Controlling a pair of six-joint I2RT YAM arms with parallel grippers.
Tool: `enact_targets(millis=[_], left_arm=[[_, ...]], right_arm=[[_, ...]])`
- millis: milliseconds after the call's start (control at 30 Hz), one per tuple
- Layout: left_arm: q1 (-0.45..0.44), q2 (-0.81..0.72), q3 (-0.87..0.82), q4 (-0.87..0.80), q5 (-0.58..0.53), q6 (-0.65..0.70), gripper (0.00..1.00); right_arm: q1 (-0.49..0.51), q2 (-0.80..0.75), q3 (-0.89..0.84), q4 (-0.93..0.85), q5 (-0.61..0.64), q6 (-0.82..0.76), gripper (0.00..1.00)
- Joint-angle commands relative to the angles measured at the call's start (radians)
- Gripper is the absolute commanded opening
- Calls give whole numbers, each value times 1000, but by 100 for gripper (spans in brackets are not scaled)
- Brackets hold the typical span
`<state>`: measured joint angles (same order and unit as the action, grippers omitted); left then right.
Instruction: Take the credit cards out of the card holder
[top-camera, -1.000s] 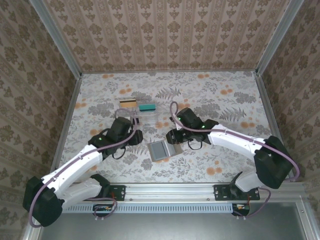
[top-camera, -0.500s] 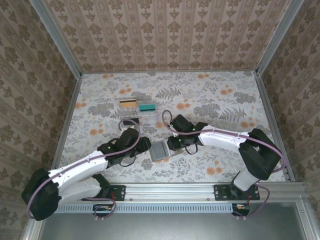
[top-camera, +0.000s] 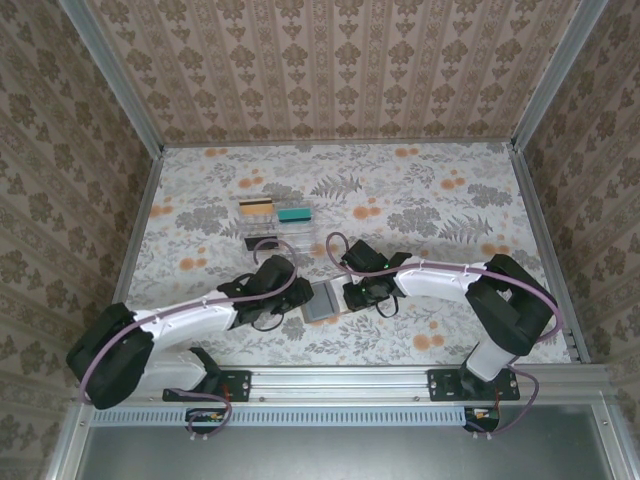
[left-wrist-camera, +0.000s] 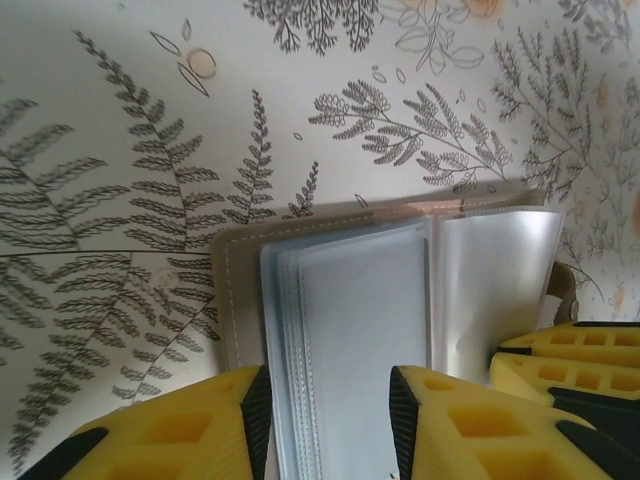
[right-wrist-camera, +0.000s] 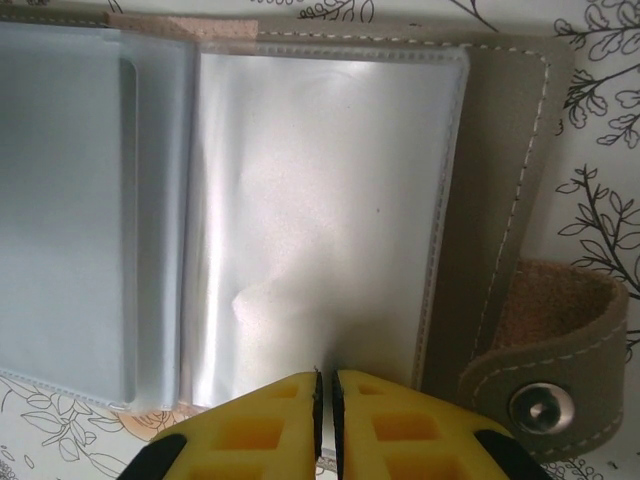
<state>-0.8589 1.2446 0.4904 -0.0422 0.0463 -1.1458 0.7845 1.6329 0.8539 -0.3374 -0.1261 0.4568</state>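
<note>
Left hand (left-wrist-camera: 330, 395), right hand (right-wrist-camera: 325, 385) nearer now — card holder (top-camera: 322, 300) between them.

- Your card holder (top-camera: 322, 300) lies open and flat on the floral table (top-camera: 450, 190), towards the near middle.
- Up close you see its grey-brown cover (left-wrist-camera: 240, 290) with pale stitching, and clear bluish-grey sleeves (right-wrist-camera: 310, 220) stacked on the left panel, with a single silvery one on the right.
- Its snap tab (right-wrist-camera: 545, 370) curls out from one side edge, metal stud showing.
- 2 cards, a tan card (top-camera: 257, 207) and a teal card (top-camera: 295, 214), lie side by side farther back, well apart from it.
</note>
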Motion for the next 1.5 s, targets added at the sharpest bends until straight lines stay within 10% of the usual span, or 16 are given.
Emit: enact_targets(millis=[0, 1467], left_arm=[[-8, 30, 3, 57, 48, -6, 38], [-9, 135, 51, 66, 114, 31, 32]], right_arm=[[8, 11, -19, 9, 26, 24, 14], [8, 22, -19, 14, 18, 28, 15]])
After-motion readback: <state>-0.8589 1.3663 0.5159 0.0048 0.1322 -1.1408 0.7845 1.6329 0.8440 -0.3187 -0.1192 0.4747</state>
